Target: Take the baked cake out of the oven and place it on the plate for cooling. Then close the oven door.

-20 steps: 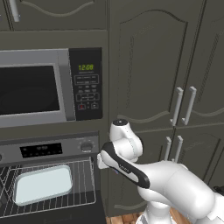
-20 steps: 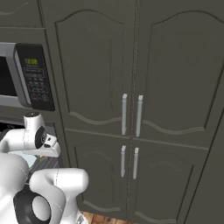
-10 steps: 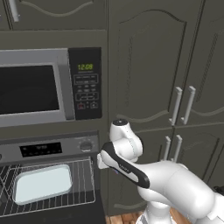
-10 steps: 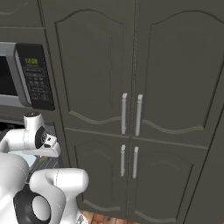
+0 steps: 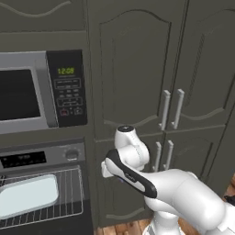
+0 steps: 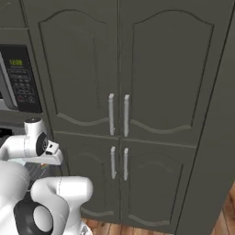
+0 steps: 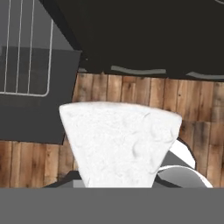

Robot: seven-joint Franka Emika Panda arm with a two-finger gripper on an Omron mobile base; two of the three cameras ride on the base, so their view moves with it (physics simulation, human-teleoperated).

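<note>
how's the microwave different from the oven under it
The microwave sits higher, its dark window door shut; the oven below stands open, its wire rack showing with a pale, empty baking tray lying on it. The microwave has a keypad panel with a green clock beside its window; the oven has a silver control strip with a round knob and a black display above its opening. Both are built into the dark cabinetry.

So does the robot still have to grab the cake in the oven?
The cake lies flat on the rack, so nothing can slip under it. What lies on the rack, with the raised rim, is just the tray.
</note>
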